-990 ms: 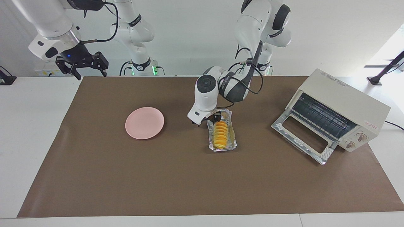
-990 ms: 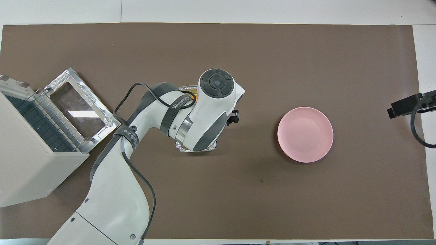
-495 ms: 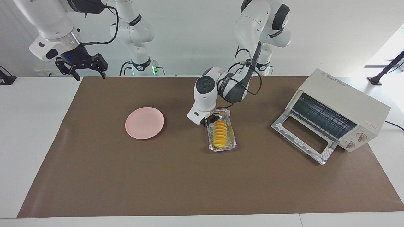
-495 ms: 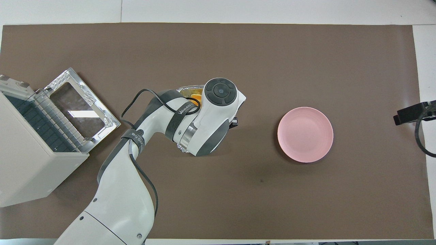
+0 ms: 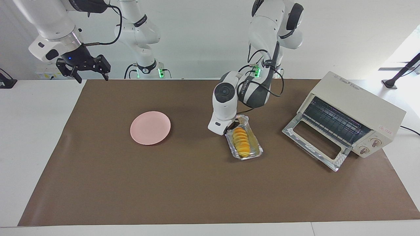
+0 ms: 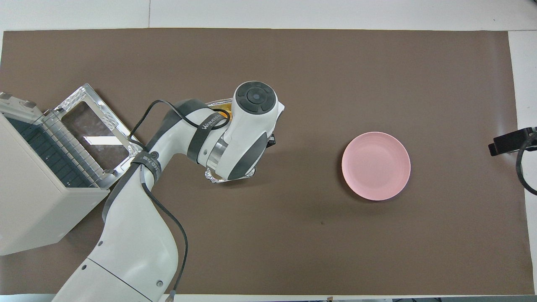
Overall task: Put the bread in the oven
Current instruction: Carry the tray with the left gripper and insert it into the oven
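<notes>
Brown tabletop: bread (image 5: 241, 143) in its foil tray (image 5: 257, 150), oven (image 5: 357, 108) open at the left arm's end.

Left end effector (image 5: 231, 127) is pinched shut on the tray's rim at the end nearest the robots; the tray looks tipped up slightly there, though that is hard to judge. From that grip the loaf runs away from the robots, its long axis slanted a little toward the oven, whose door (image 5: 314, 141) lies flat. The left arm is the nearer one, so the carry goes sideways to the rack. Right end effector (image 5: 86, 68) waits, fingers spread and empty, over the tabletop's edge at its own end, well apart from the plate (image 5: 150, 127).
</notes>
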Action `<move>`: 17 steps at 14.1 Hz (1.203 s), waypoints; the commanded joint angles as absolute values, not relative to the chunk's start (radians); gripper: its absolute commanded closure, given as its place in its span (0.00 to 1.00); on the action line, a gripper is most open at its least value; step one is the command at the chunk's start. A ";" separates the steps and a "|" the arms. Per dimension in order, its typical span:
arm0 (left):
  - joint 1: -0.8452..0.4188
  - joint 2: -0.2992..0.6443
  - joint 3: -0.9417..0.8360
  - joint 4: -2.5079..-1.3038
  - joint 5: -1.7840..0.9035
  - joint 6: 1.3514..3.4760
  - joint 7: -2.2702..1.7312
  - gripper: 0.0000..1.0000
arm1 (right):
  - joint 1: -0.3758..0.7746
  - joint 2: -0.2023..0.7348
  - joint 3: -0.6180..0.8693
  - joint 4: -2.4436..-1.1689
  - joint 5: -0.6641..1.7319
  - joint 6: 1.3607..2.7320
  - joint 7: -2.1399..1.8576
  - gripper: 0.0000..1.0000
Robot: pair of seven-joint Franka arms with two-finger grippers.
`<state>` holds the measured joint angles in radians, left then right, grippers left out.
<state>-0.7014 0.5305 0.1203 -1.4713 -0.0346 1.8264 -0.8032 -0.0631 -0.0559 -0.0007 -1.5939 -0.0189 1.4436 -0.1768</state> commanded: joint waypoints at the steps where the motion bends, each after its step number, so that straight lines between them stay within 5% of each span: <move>1: -0.696 0.485 0.236 -1.422 -0.032 1.756 -0.899 1.00 | -0.077 -0.081 0.015 -1.624 -0.026 1.460 -0.192 0.00; 17: -0.445 0.351 0.341 -1.626 -0.006 1.675 -0.750 1.00 | -0.077 -0.081 0.015 -1.624 -0.026 1.457 -0.195 0.00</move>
<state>-0.4640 0.4150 0.3449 -1.5564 -0.0296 1.6778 -0.7877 -0.0629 -0.0563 0.0045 -1.5948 -0.0189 1.4436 -0.1768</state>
